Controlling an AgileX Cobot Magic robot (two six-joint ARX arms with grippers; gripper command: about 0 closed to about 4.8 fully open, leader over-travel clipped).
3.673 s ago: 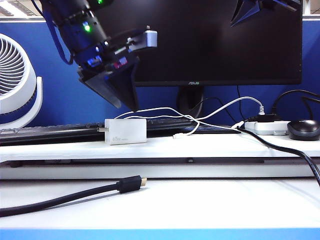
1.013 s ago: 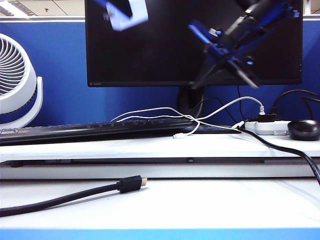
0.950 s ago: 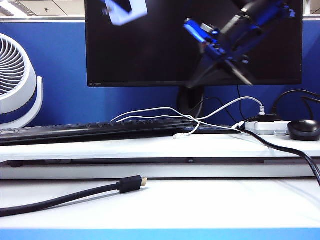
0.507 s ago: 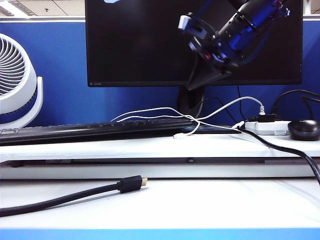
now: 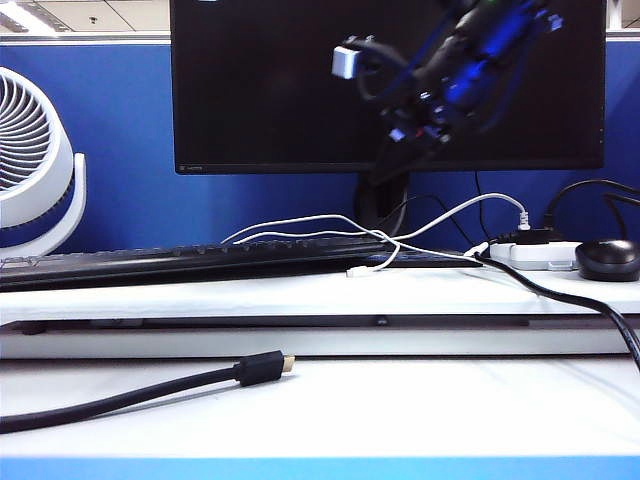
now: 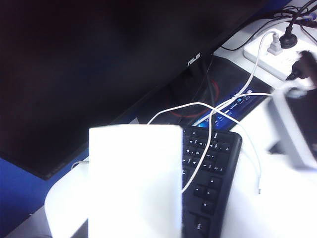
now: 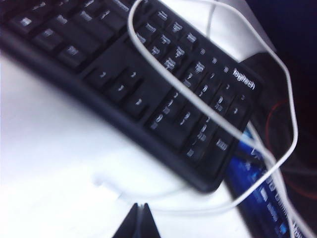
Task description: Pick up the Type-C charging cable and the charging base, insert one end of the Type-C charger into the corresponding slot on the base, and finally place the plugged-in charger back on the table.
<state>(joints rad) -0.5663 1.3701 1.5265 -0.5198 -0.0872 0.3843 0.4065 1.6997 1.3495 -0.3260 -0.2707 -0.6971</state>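
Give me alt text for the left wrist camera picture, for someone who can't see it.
The left gripper holds the white charging base up close, filling the lower middle of the view. Behind it, the Type-C charging cable loops across a black keyboard on the table, under a dark monitor. A white power strip lies farther back.

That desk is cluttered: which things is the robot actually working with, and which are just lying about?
In use: charging base, held in left gripper; Type-C charging cable; right gripper, shut above its connector.
Lying about: keyboard, black cable, power strip, mouse, monitor, fan.
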